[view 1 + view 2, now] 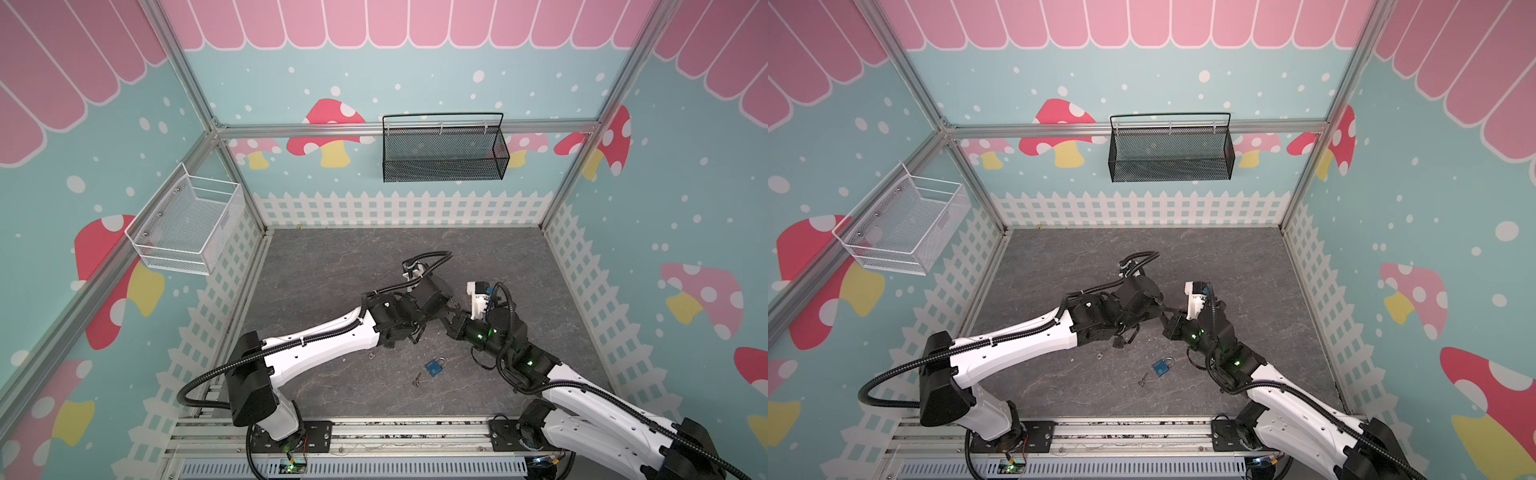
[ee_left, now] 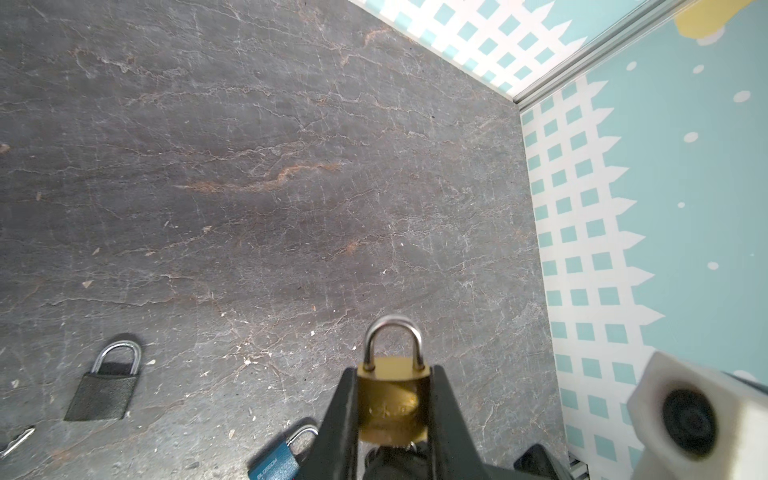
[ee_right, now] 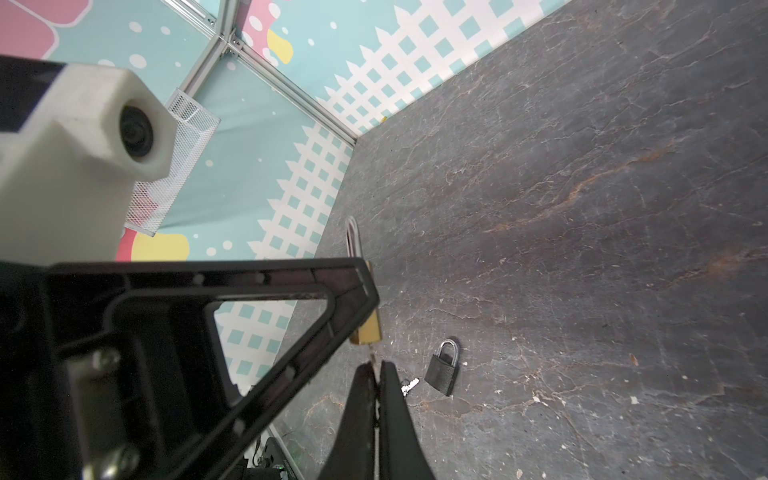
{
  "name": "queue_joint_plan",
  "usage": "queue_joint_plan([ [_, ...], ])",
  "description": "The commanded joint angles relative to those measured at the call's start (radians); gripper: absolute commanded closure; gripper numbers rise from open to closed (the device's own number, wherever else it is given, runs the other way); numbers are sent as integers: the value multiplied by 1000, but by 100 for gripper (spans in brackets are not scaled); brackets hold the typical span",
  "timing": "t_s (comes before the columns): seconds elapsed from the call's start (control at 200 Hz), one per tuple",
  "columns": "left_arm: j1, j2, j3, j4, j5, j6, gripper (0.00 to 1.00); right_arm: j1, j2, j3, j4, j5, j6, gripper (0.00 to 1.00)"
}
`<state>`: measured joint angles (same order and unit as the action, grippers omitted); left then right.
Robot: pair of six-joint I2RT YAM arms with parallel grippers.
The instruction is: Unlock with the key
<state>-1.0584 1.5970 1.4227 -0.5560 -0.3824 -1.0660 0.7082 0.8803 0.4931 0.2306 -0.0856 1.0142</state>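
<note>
Left claw (image 2: 393, 370): brass padlock (image 2: 392, 405); right claw (image 3: 377, 368): key (image 3: 371, 355); black basket (image 1: 442, 156) behind.

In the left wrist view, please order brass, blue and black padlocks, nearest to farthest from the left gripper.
1. brass padlock, held by the left gripper.
2. blue padlock, on the table nearby.
3. black padlock, on the table, farther.

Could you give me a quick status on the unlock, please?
Left tool clamped on brass padlock, shackle closed. Right tool shut on key, tip at the padlock's base. On the table below: black padlock, blue padlock, neither in the way.
</note>
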Motion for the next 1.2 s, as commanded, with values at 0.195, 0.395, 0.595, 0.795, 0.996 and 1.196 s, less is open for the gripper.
queue_joint_plan([
  [0.195, -74, -17, -44, -172, 71, 20, 100, -28, -28, 82, 107, 130, -21, 100],
  [0.395, -83, -35, -100, -185, 57, 17, 100, -29, 9, 133, 79, 75, -41, 100],
  [0.595, -92, -52, -99, -134, 151, 28, 100, -30, 44, 142, 46, 104, -43, 100],
  [0.795, -68, -101, -168, -69, 161, -18, 100, -33, 40, 133, 83, 41, 5, 100],
  [0.996, -27, -144, -260, 48, 163, -84, 100, -33, 83, 114, 192, -167, 60, 100],
  [1.196, -3, -160, -281, 74, 128, -80, 100, -33, 95, 86, 244, -270, 111, 100],
])
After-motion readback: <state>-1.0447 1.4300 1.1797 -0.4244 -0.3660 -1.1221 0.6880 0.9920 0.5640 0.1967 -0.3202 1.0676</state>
